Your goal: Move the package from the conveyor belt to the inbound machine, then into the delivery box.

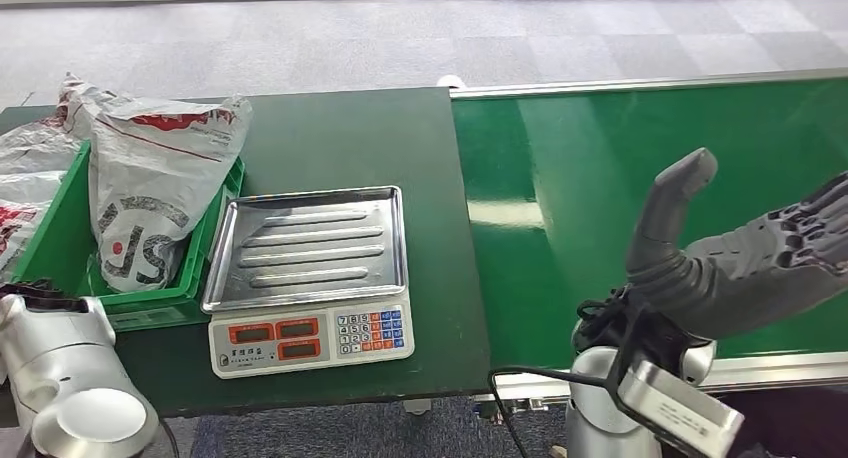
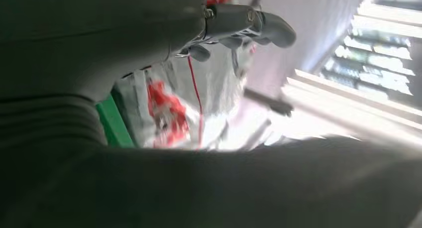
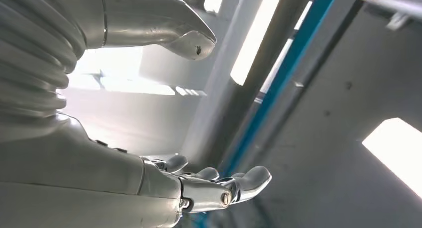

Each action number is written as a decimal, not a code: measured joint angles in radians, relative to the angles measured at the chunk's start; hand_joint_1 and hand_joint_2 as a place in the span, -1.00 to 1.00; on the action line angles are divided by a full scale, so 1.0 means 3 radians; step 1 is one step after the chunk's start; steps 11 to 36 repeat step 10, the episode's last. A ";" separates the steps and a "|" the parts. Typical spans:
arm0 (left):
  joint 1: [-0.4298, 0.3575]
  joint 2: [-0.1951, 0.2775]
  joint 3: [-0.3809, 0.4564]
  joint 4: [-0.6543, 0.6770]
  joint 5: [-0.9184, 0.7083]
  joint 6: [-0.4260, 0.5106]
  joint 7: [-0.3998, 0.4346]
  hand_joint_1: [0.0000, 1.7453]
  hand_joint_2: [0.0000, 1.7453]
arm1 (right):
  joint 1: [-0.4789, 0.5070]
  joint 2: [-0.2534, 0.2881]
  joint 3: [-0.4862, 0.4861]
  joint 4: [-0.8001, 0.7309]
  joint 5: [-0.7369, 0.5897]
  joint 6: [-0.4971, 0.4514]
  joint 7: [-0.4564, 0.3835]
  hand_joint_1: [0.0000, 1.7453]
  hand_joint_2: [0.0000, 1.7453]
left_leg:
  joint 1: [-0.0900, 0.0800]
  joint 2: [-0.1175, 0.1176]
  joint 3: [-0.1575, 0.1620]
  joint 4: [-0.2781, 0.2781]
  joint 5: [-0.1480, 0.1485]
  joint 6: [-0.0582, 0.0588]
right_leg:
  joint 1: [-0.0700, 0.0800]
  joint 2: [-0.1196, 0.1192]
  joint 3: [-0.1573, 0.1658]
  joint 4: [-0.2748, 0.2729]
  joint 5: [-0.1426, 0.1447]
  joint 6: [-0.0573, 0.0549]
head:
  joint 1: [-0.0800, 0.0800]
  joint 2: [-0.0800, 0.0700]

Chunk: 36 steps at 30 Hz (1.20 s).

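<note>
Two white plastic packages with red and black print lie on the left: a large one in the green delivery box (image 1: 150,303), leaning over its rim, and another (image 1: 25,178) outside the box at the far left. My right hand (image 1: 740,258) hovers palm up over the green conveyor belt (image 1: 620,178), fingers spread and thumb raised, holding nothing. The right wrist view shows the same hand (image 3: 99,138) with its fingers (image 3: 219,183) apart. In the left wrist view my left hand (image 2: 149,34) is beside a package (image 2: 169,108), its fingers (image 2: 244,21) not closed on it.
A weighing scale (image 1: 310,343) with a steel tray (image 1: 310,243) stands on the dark green table (image 1: 340,138), between the box and the belt. My left arm (image 1: 60,378) sits at the lower left, close to the box's near corner.
</note>
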 joint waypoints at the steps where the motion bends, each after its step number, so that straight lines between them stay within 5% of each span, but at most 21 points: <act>1: 0.0147 -0.0075 -0.0210 -0.0262 0.0173 -0.0162 0.0058 -1.00 1.00 | 0.0030 -0.0018 0.0011 0.0015 -0.0227 0.0001 0.0048 -1.00 0.00 | 0.0000 -0.0001 -0.0001 0.0000 -0.0001 0.0001 | 0.0000 -0.0001 0.0001 -0.0001 -0.0001 0.0000 | 0.0000 0.0000; 3: 0.0474 -0.0212 -0.0695 -0.0815 0.0449 -0.0541 0.0165 -1.00 1.00 | 0.0115 -0.0064 0.0031 0.0041 -0.0640 0.0032 0.0158 -1.00 -1.00 | -0.0003 -0.0005 -0.0002 0.0000 -0.0002 0.0003 | -0.0003 -0.0006 0.0001 -0.0001 -0.0004 0.0003 | 0.0000 0.0000; 7: 0.1065 -0.0463 -0.1653 -0.1751 0.0561 -0.1063 0.0174 -1.00 1.00 | 0.0252 -0.0120 0.0036 0.0063 -0.0962 0.0153 0.0175 -1.00 1.00 | -0.0009 -0.0018 -0.0005 0.0000 -0.0006 0.0009 | -0.0009 -0.0017 0.0002 -0.0002 -0.0009 0.0011 | 0.0000 0.0000; 10: 0.1356 -0.0547 -0.2144 -0.2181 0.0478 -0.1292 0.0089 -1.00 1.00 | 0.0326 -0.0137 0.0036 0.0069 -0.1099 0.0258 0.0123 -1.00 1.00 | -0.0010 -0.0013 -0.0003 0.0000 -0.0011 0.0014 | -0.0010 -0.0013 0.0002 -0.0004 -0.0011 0.0014 | 0.0000 0.0000; 36: 0.1356 -0.0547 -0.2144 -0.2181 0.0478 -0.1292 0.0089 -1.00 1.00 | 0.0326 -0.0137 0.0036 0.0069 -0.1099 0.0258 0.0123 -1.00 1.00 | -0.0010 -0.0013 -0.0003 0.0000 -0.0011 0.0014 | -0.0010 -0.0013 0.0002 -0.0004 -0.0011 0.0014 | 0.0000 0.0000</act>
